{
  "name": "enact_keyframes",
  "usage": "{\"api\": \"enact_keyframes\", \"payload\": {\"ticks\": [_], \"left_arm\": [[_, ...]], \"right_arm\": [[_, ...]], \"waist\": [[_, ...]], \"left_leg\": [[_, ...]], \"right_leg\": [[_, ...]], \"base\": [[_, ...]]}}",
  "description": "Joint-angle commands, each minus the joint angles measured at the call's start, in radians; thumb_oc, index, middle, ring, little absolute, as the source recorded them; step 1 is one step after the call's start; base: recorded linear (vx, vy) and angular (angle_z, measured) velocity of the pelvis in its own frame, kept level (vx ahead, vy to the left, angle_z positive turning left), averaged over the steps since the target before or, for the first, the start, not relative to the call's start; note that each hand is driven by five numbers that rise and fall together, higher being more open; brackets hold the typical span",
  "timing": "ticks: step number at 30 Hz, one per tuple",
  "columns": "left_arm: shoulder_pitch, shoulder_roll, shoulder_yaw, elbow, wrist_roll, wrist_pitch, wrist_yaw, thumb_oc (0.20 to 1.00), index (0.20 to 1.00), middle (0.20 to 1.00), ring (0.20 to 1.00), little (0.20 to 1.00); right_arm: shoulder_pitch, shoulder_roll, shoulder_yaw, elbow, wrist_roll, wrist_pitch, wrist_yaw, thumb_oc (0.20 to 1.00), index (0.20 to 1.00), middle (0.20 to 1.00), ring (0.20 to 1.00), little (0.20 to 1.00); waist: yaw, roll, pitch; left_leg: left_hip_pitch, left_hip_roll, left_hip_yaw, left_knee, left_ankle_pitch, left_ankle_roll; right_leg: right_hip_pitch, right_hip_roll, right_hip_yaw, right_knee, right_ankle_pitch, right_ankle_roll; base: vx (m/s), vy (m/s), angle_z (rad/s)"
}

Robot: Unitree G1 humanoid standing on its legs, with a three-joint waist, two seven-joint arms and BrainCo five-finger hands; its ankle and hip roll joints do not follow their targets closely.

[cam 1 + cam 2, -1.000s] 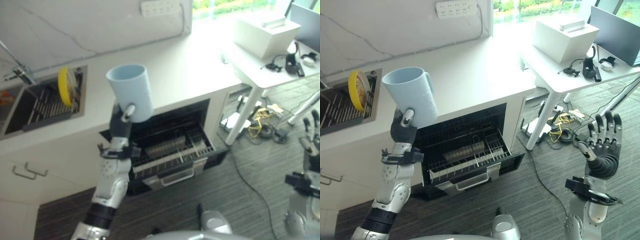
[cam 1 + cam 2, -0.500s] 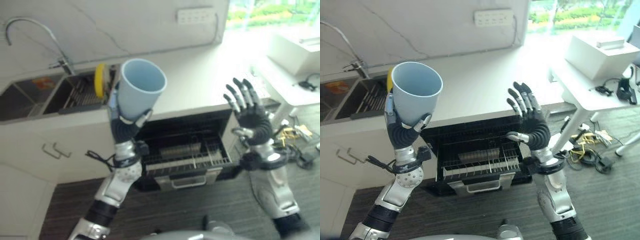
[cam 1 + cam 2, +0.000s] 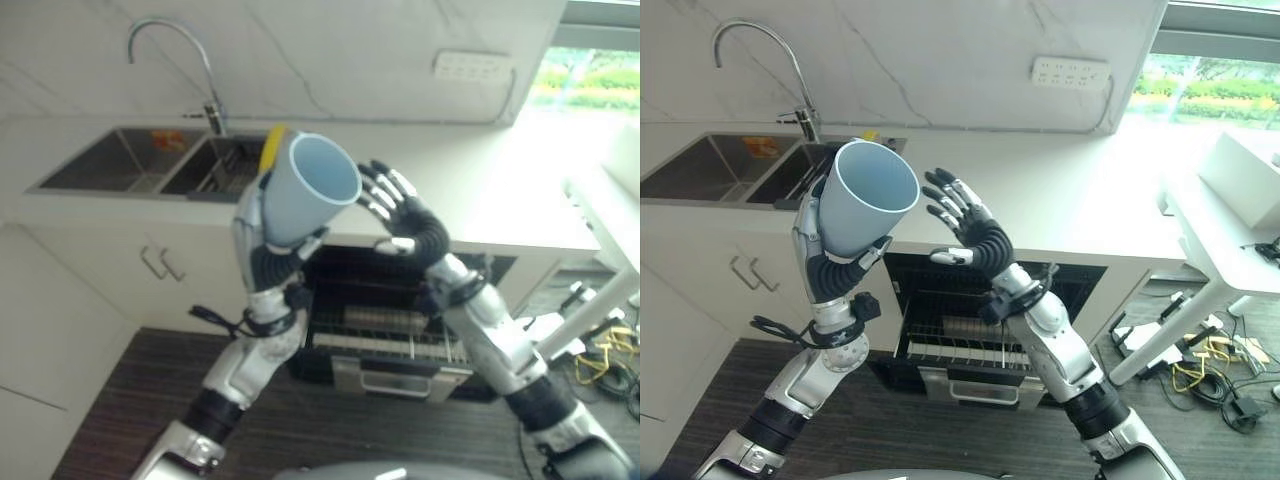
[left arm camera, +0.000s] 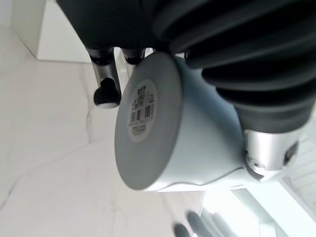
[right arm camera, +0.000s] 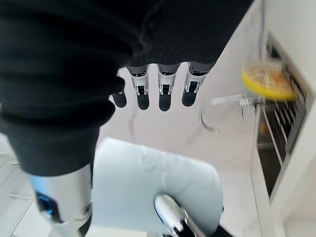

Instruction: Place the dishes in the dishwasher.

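The white worktop [image 3: 1060, 190] runs along the marble wall; a double sink [image 3: 730, 170] is set into it at the left, with a curved tap [image 3: 760, 60] behind. A yellow dish [image 3: 272, 148] stands in the sink; under the worktop the dishwasher [image 3: 970, 330] is open, its wire rack [image 3: 960, 350] pulled out over the dark floor [image 3: 940, 440].

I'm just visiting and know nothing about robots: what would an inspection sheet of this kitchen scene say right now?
Surface: white countertop, nothing seen on its bare part.
Job's things: light blue cup held up, tilted; dishwasher open, rack pulled out; yellow dish in the sink.
Clutter: nothing seen.
Hands: left hand curled round the cup; right hand open, beside the cup's rim.
Cables: yellow and black tangle on the floor by the white table.
Surroundings: tap, wall socket strip, window.
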Motion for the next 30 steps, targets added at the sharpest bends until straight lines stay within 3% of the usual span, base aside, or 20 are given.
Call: {"api": "enact_keyframes", "payload": {"ticks": [1,11,30], "left_arm": [[-0.107,0.022,-0.015,0.015,0.045,-0.04,0.024,0.2,0.2,0.2,0.2,0.2],[-0.128,0.018,-0.084,0.016,0.018,-0.063,-0.018,0.2,0.2,0.2,0.2,0.2],[-0.106,0.01,-0.138,0.031,-0.061,-0.05,-0.065,0.2,0.2,0.2,0.2,0.2]], "right_arm": [[-0.042,0.037,-0.018,-0.022,0.073,0.022,0.003,1.0,1.0,1.0,1.0,1.0],[-0.115,0.065,0.028,0.002,0.099,0.057,-0.023,1.0,1.0,1.0,1.0,1.0],[-0.172,0.038,0.01,-0.037,-0.034,-0.005,-0.149,1.0,1.0,1.0,1.0,1.0]], "waist": [[0.002,-0.039,0.016],[0.022,-0.04,0.021],[0.031,-0.043,0.038]], "left_leg": [[-0.003,0.009,0.005,0.039,-0.072,-0.021],[-0.005,0.009,-0.007,0.033,-0.066,-0.019],[-0.007,0.005,-0.014,0.037,-0.073,-0.01]], "right_leg": [[0.004,-0.047,0.001,0.088,-0.127,0.033],[0.009,-0.049,-0.002,0.09,-0.126,0.032],[0.002,-0.053,0.014,0.095,-0.121,0.035]], "base": [[0.01,-0.012,0.16],[0.0,-0.001,0.0],[0.0,0.0,0.0]]}}
